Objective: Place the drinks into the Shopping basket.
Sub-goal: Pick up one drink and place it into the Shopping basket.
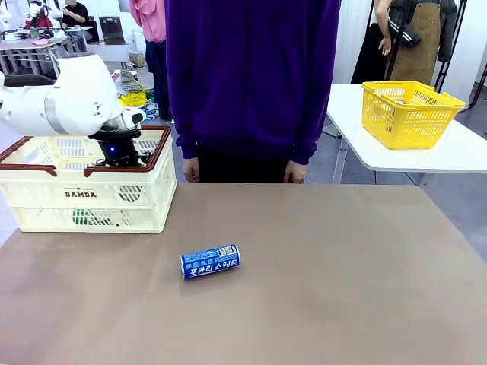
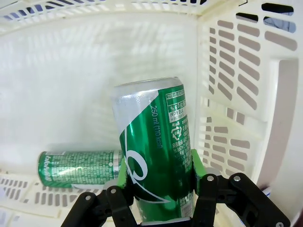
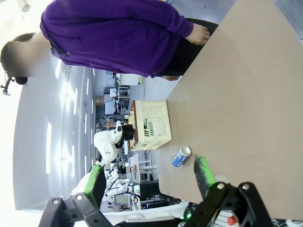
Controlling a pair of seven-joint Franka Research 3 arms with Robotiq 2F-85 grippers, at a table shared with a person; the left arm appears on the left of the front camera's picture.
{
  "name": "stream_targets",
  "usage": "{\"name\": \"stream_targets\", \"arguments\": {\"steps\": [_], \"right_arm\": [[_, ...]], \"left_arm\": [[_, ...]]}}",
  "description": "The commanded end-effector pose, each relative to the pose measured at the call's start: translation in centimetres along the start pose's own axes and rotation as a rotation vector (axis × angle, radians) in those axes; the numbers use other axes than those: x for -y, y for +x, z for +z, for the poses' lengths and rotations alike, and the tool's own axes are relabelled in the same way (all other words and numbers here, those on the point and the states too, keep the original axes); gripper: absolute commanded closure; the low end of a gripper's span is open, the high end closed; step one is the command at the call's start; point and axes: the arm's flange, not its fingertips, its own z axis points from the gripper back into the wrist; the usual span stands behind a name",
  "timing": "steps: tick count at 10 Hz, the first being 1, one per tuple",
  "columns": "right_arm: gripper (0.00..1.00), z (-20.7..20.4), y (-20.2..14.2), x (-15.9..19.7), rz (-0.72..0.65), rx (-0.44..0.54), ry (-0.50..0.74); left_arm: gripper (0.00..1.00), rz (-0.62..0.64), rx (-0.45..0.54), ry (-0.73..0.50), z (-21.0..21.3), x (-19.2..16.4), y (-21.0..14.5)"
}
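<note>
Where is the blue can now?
In the front view the blue can lies on its side on the table, left of centre, near the cream basket.

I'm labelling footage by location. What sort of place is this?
Probably a robotics lab staged like a shop: a white robot arm works at a brown table, reaching into a shopping basket, with a yellow basket on a second table.

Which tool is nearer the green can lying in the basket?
Left. Left tool, gripping another can, is beside the lying can inside the basket; right tool is far outside.
</note>
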Motion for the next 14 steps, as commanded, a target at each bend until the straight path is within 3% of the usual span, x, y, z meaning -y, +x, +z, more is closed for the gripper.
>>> {"name": "stream_targets", "arguments": {"steps": [1, 4, 5, 6, 12, 14], "right_arm": [[0.0, 0.0, 0.2, -0.3, 0.013, 0.007, 0.023], [0.0, 0.0, 0.2, -0.3, 0.013, 0.007, 0.023], [0.0, 0.0, 0.2, -0.3, 0.013, 0.007, 0.023], [0.0, 0.0, 0.2, -0.3, 0.013, 0.007, 0.023], [0.0, 0.0, 0.2, -0.3, 0.013, 0.007, 0.023], [0.0, 0.0, 0.2, -0.3, 0.013, 0.007, 0.023]], "left_arm": [[1.0, 0.009, -0.003, 0.022, 0.2, 0.3, 0.2], [1.0, 0.01, 0.001, 0.023, 0.1, 0.3, 0.2], [0.53, 0.014, 0.001, 0.027, 0.2, 0.3, 0.2], [0.0, 0.018, 0.001, 0.029, 0.3, 0.2, 0.2], [0.0, 0.025, 0.033, 0.03, 1.5, -0.2, 0.3], [0.0, 0.024, 0.066, 0.003, 3.9, -0.8, 0.2]]}}
